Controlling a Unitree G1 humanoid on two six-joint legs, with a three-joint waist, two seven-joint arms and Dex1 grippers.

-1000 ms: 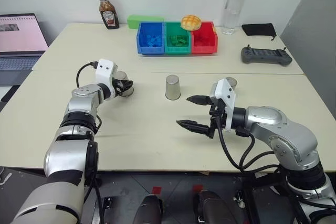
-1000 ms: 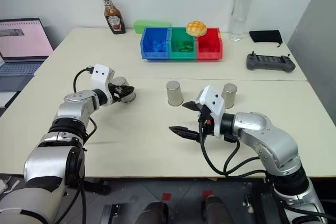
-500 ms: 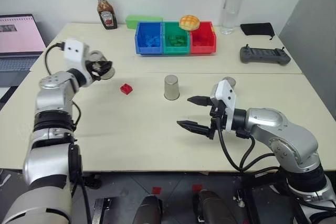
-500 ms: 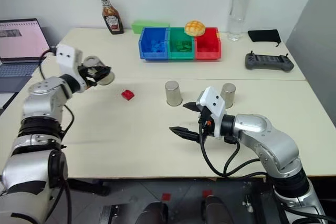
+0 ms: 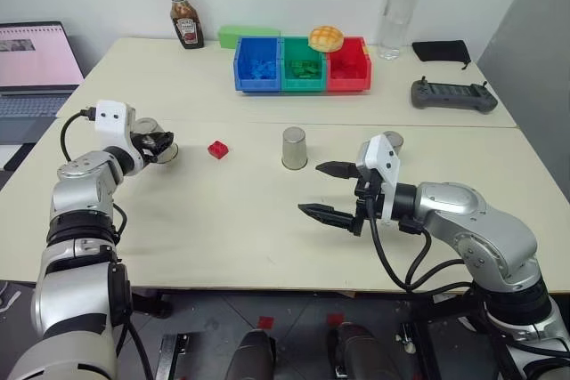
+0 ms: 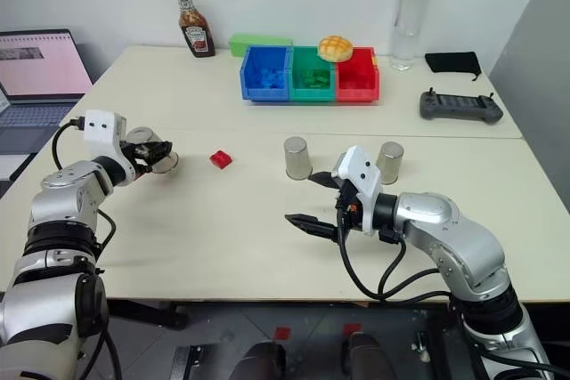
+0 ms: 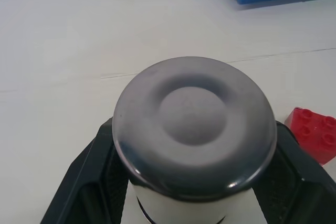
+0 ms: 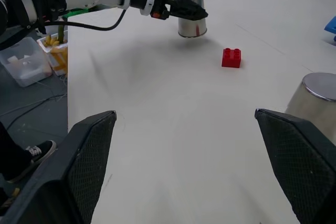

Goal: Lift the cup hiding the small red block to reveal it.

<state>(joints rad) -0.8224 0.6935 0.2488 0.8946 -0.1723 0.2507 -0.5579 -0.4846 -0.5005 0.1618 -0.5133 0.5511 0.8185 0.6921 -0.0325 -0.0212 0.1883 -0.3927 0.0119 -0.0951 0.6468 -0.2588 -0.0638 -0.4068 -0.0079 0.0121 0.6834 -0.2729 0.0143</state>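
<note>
Left end effector point(image 5: 158, 143) clasps inverted cup point(image 5: 161, 145), fingers either side, at desk point(image 5: 223, 238) level; whether cup rests on desk unclear. Small red block point(image 5: 217, 149) exposed on desk, near, on side toward right end effector point(image 5: 326, 190), which hovers with fingers spread wide, empty.

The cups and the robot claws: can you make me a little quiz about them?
1. True or false: the tiny red studded plastic brick lies uncovered on the table.
2. Which claw has the small silver steel cup between its fingers: A, the left claw, or B, the right claw?
3. Fill in: the right claw's fingers are ____ and hold nothing.

Key: 1 true; 2 A; 3 open.
</note>
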